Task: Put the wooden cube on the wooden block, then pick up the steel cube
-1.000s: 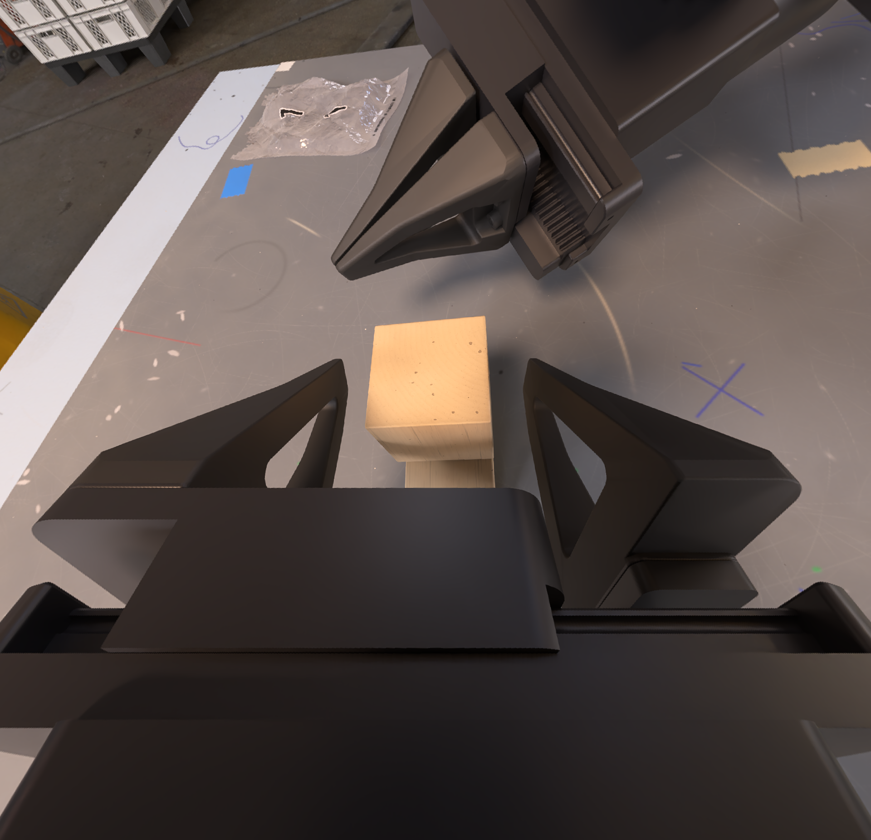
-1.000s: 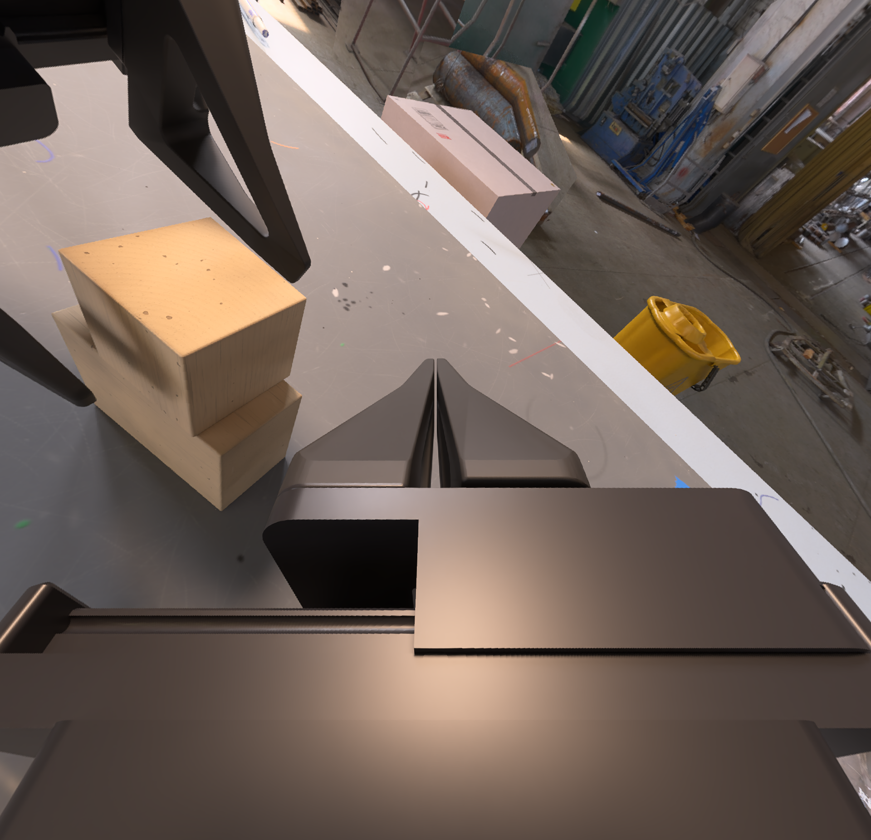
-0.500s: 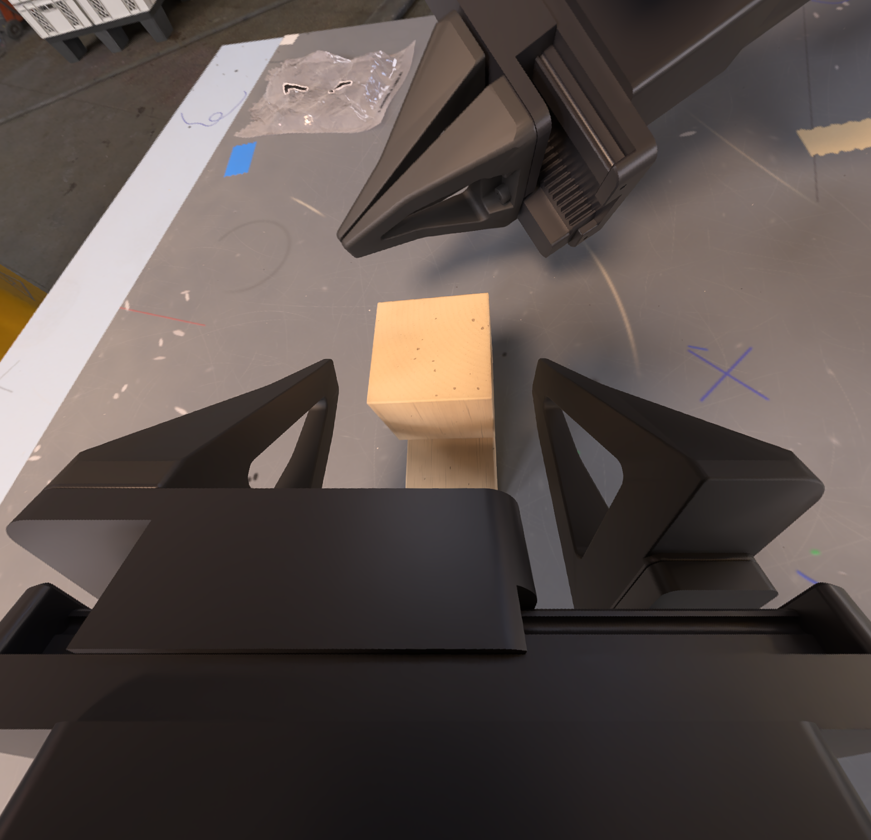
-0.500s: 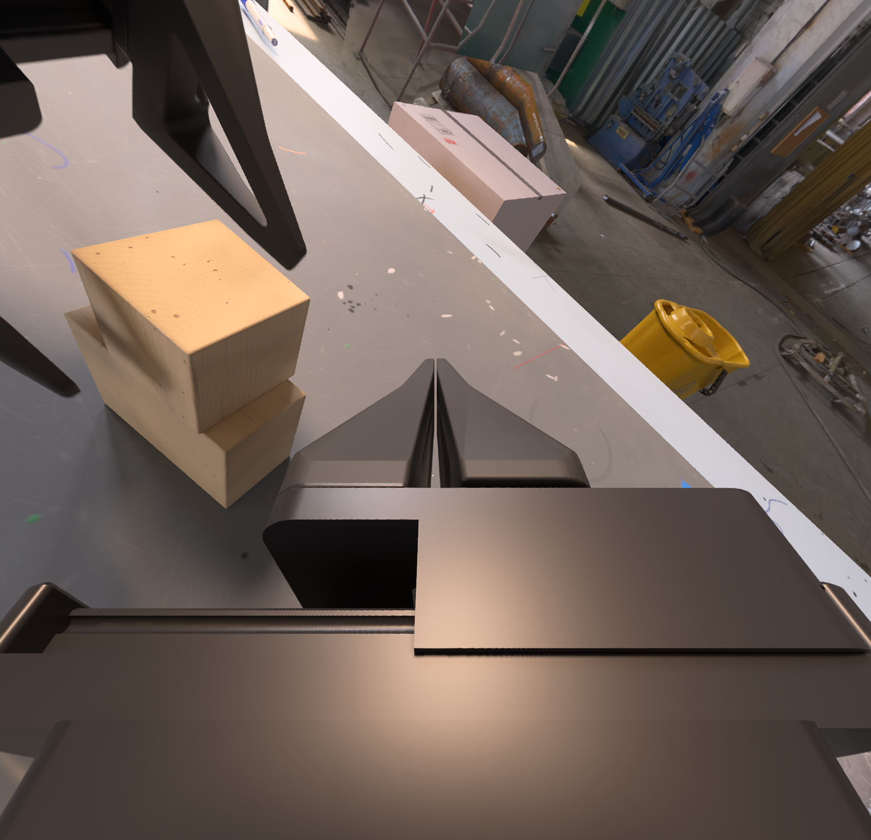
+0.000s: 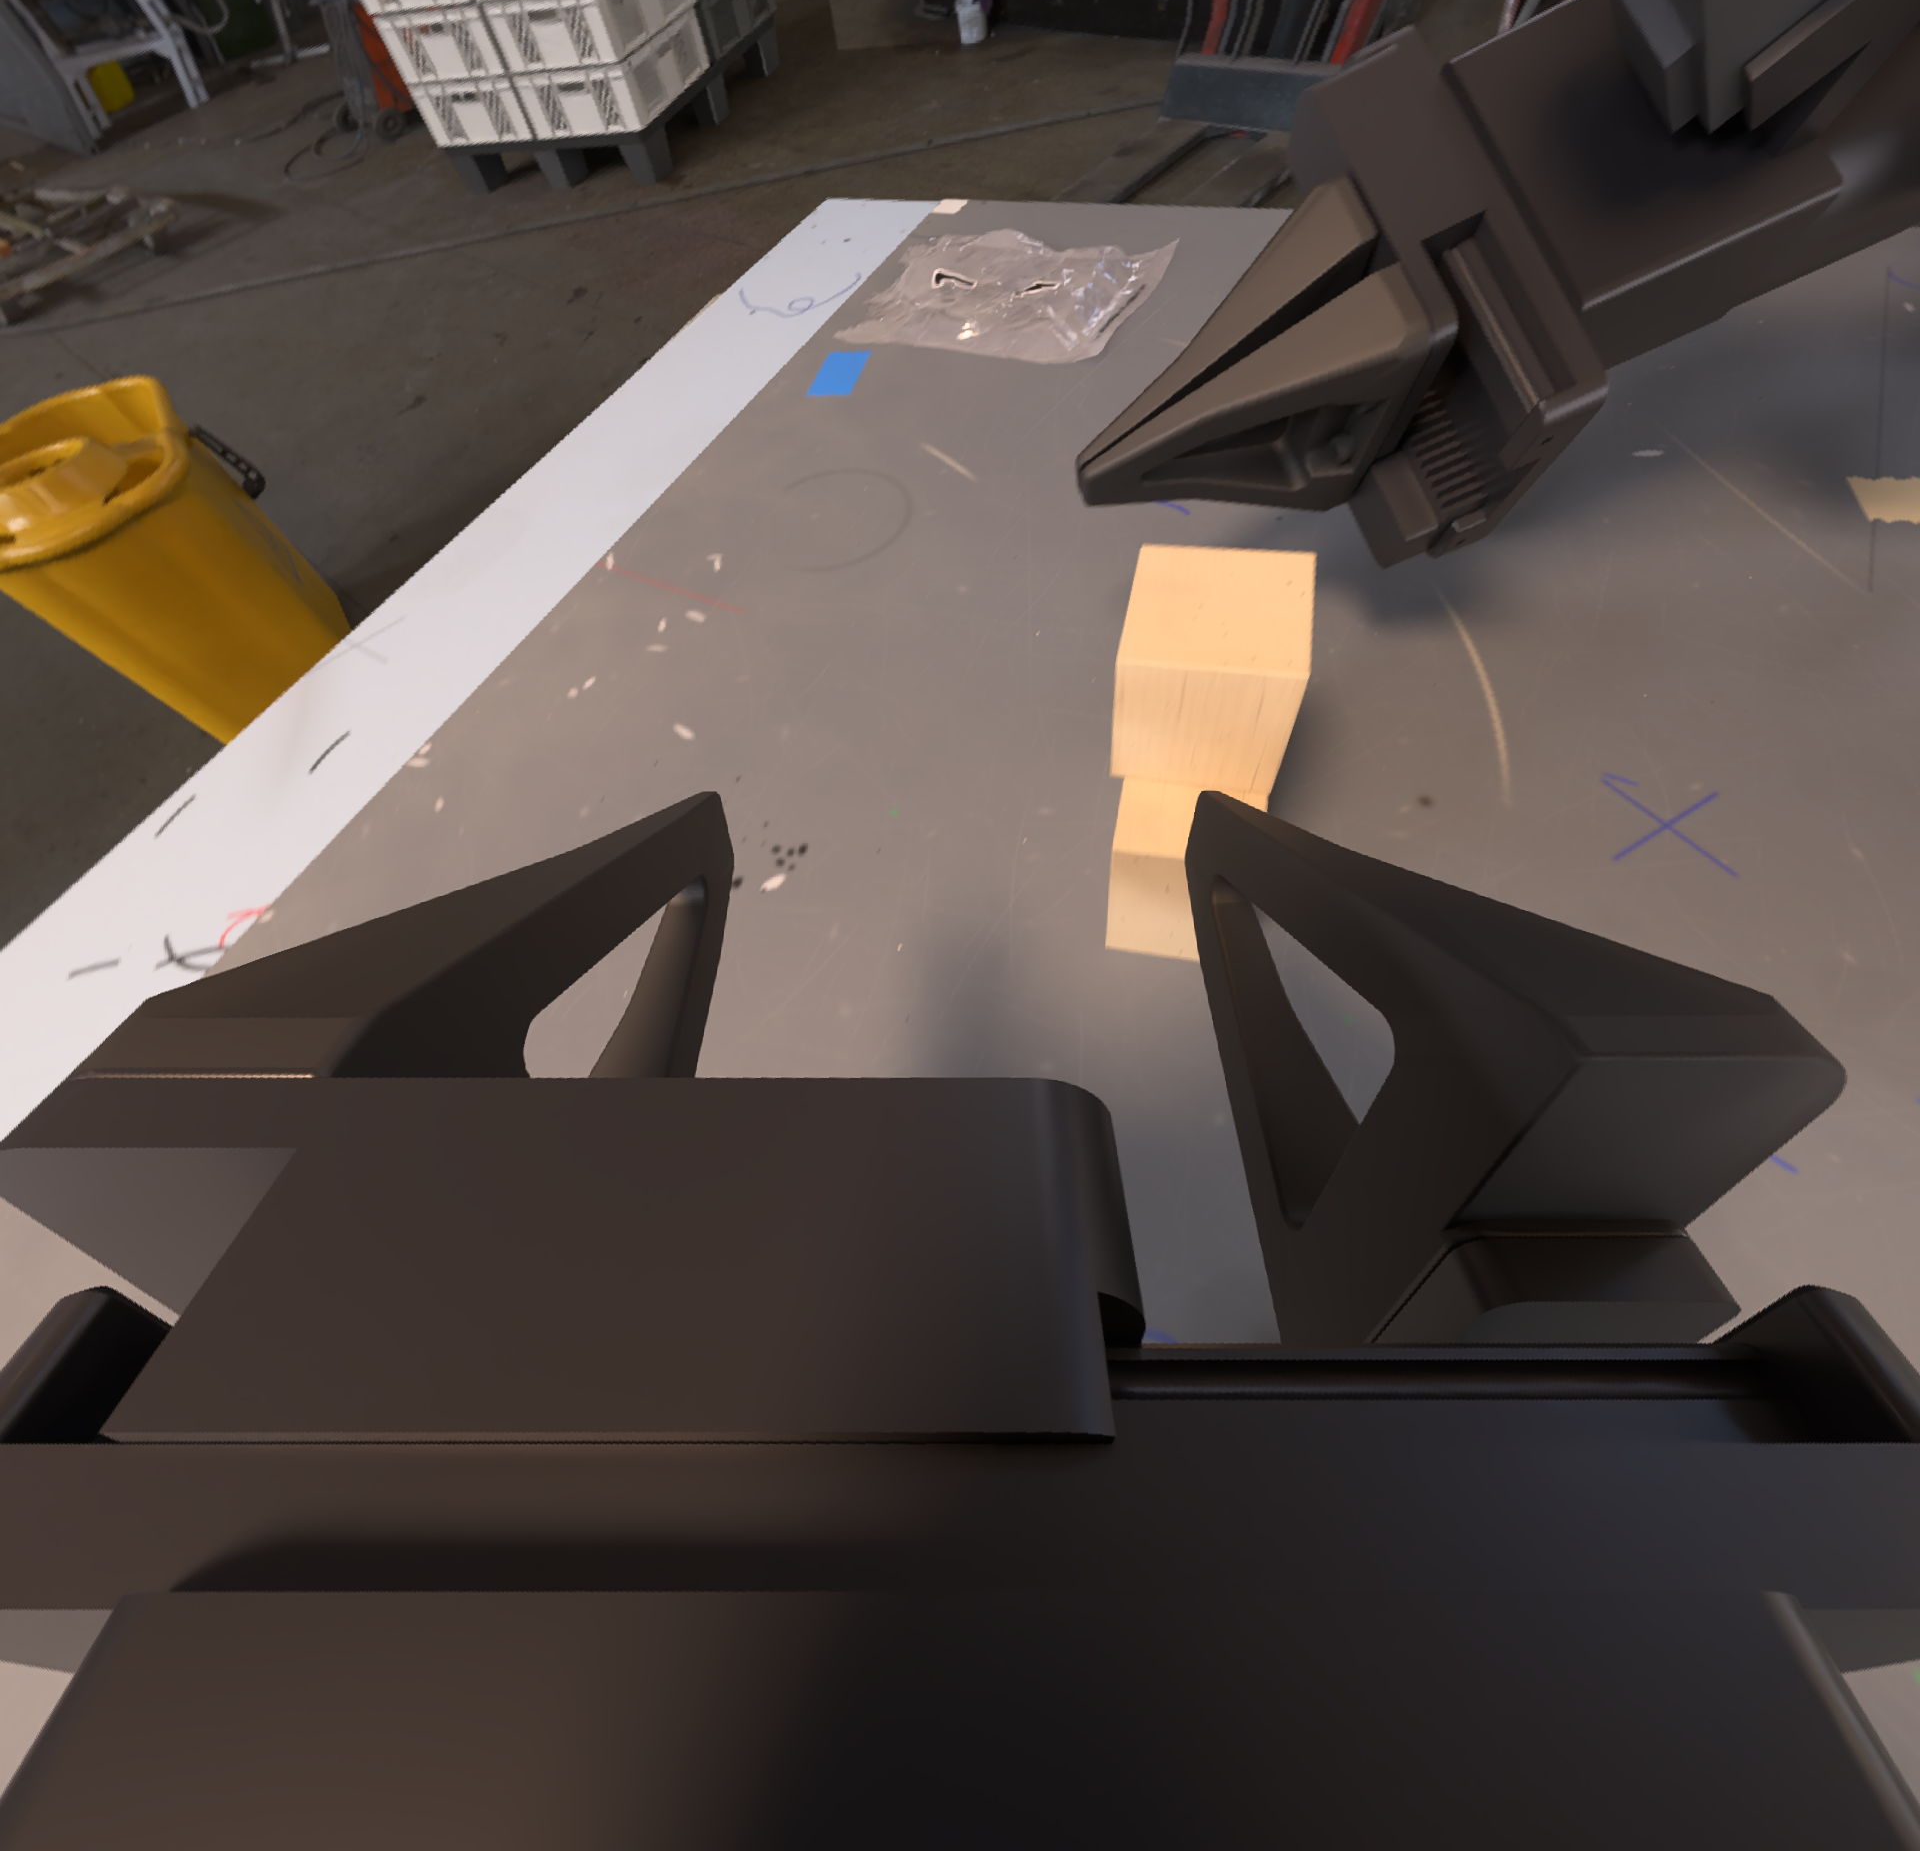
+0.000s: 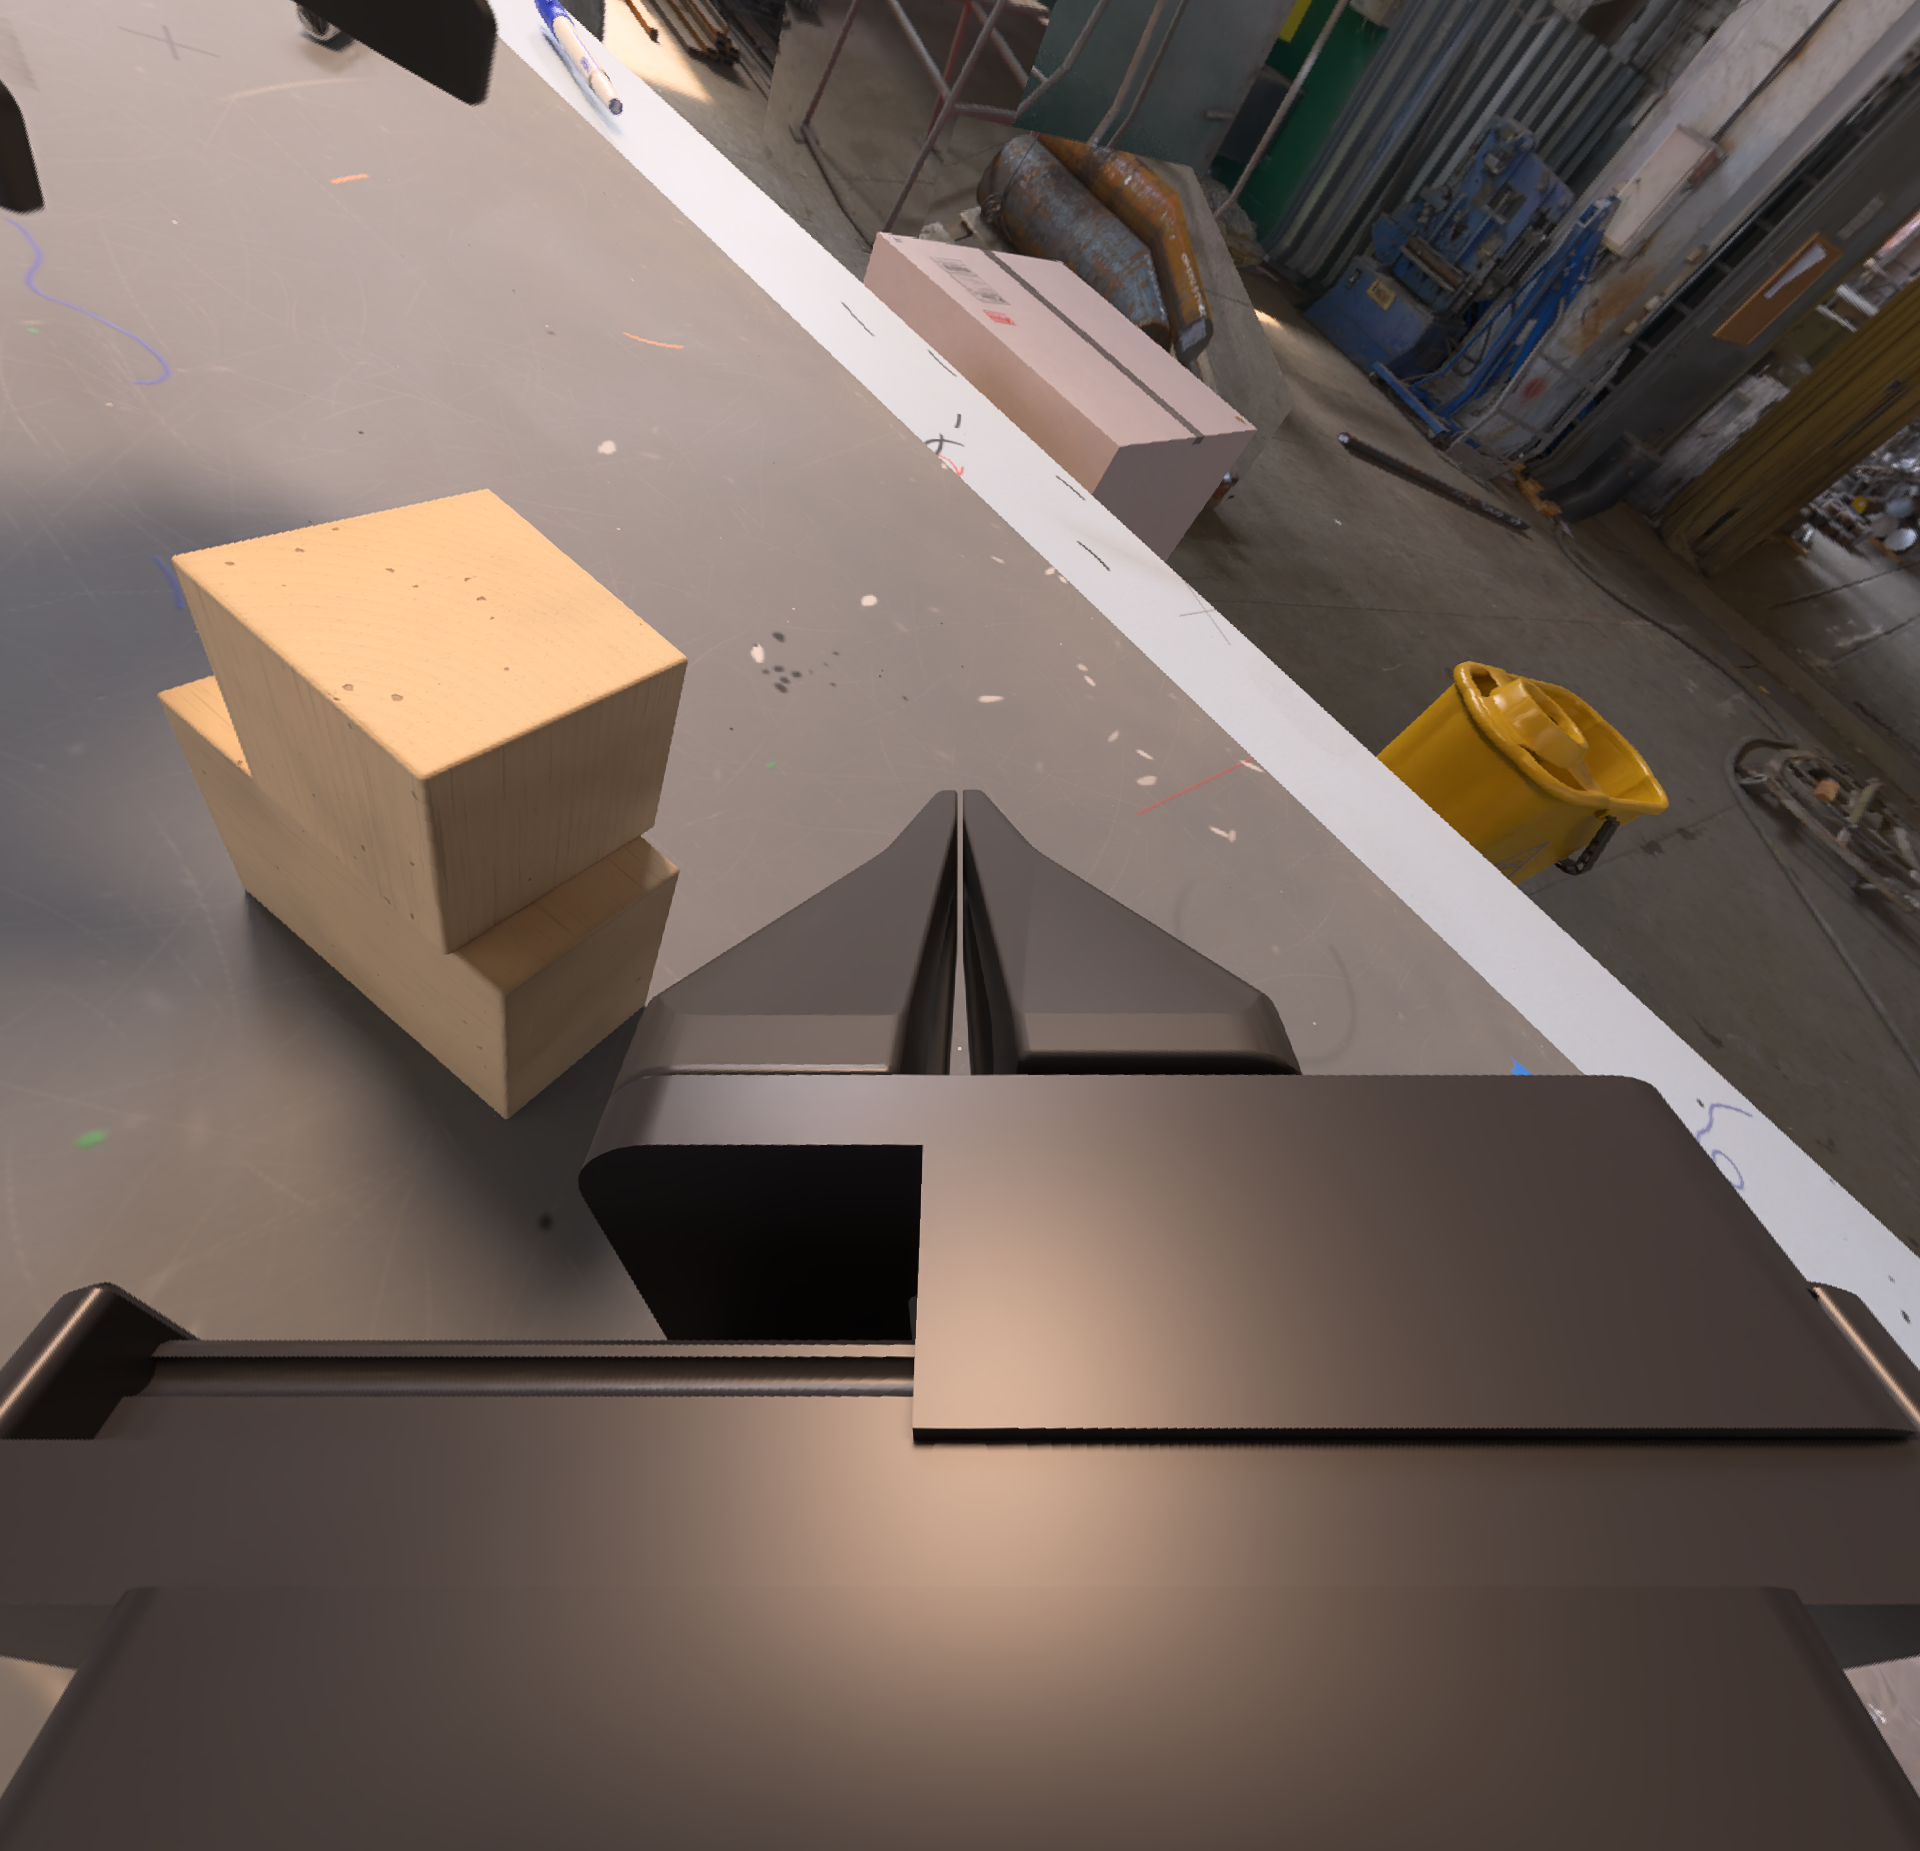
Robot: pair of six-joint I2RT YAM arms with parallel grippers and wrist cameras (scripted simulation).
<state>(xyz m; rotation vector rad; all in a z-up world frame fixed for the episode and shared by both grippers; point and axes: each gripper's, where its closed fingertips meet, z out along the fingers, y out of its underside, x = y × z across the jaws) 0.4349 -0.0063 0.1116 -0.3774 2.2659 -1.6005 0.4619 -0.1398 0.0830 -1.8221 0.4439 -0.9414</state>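
The wooden cube [image 5: 1216, 648] rests on top of the wooden block [image 5: 1143, 887] on the grey table; both also show in the right wrist view, the cube [image 6: 436, 700] on the block [image 6: 468, 970]. My left gripper [image 5: 956, 814] is open and empty, raised and drawn back from the stack, which sits off its right finger. My right gripper [image 6: 958, 804] is shut and empty, just right of the stack; it also shows in the left wrist view [image 5: 1101, 471] beyond the cube. No steel cube is in view.
A clear plastic bag [image 5: 1008, 295] and a blue patch [image 5: 837, 374] lie at the table's far end. The white table edge [image 5: 416, 658] runs along the left. A blue marker [image 6: 578, 47] lies on that edge. A yellow bin [image 5: 135, 544] stands on the floor.
My left gripper has lifted and pulled back from the stacked cube, staying open. The stack and my shut right gripper have kept their places.
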